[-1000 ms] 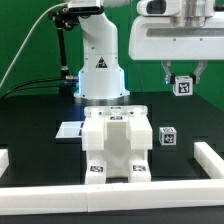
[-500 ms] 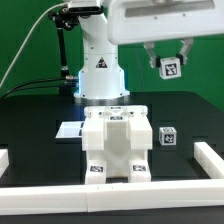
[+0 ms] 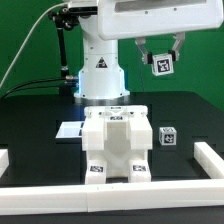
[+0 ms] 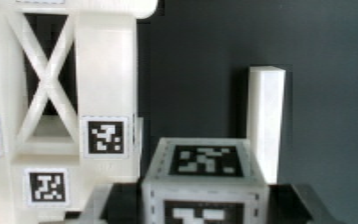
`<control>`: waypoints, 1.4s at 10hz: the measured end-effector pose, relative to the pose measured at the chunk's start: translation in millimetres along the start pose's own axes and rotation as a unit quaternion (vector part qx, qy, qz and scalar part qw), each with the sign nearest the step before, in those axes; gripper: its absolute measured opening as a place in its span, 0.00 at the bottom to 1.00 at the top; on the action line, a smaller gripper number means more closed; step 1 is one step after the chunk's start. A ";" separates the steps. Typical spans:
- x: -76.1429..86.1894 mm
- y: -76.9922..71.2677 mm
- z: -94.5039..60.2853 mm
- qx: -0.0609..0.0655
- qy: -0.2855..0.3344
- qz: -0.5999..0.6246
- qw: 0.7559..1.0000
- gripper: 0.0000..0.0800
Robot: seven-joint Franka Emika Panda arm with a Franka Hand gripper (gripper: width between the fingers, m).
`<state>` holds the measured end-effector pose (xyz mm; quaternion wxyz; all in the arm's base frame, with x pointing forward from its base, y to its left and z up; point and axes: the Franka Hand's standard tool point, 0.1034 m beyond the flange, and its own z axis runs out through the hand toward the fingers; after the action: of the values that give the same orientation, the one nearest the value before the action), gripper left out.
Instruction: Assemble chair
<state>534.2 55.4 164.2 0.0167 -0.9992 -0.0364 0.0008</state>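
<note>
One small tagged cube point(image 3: 161, 66) is clamped in your gripper point(image 3: 160, 60), held high above the table point(image 3: 40, 110) toward the exterior view's right. One part-built chair body point(image 3: 115, 142) stands mid-table. One loose cube point(image 3: 167, 136) rests just beside that body, on the exterior view's right.

The gripper point(image 3: 161, 58) holds a tagged cube point(image 3: 161, 67) high above the table point(image 3: 40, 120).

black table point(image 3: 40, 120) edged by a low white rail point(image 3: 60, 196) — the marker board point(image 3: 68, 130) lies flat on it, green backdrop point(image 3: 20, 40) behind.
</note>
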 end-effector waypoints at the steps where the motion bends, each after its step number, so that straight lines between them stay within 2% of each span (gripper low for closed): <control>1: 5.6 11.2 4.3 -0.010 -0.001 -0.019 1.000 0.36; 3: 29.7 32.0 -4.8 -0.021 0.031 -0.058 0.998 0.36; 7: 29.5 32.5 -3.2 -0.023 0.031 -0.060 0.997 0.36; 8: 31.6 35.7 3.3 -0.042 0.030 -0.082 0.995 0.36; 9: 35.5 37.3 8.1 -0.054 0.025 -0.093 0.994 0.36; 12: 37.0 49.1 23.4 -0.063 0.027 -0.095 0.993 0.36; 14: 33.6 42.3 27.9 -0.062 0.023 -0.092 0.994 0.36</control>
<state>570.7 16.7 134.9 -0.0447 -0.9904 -0.1282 -0.0261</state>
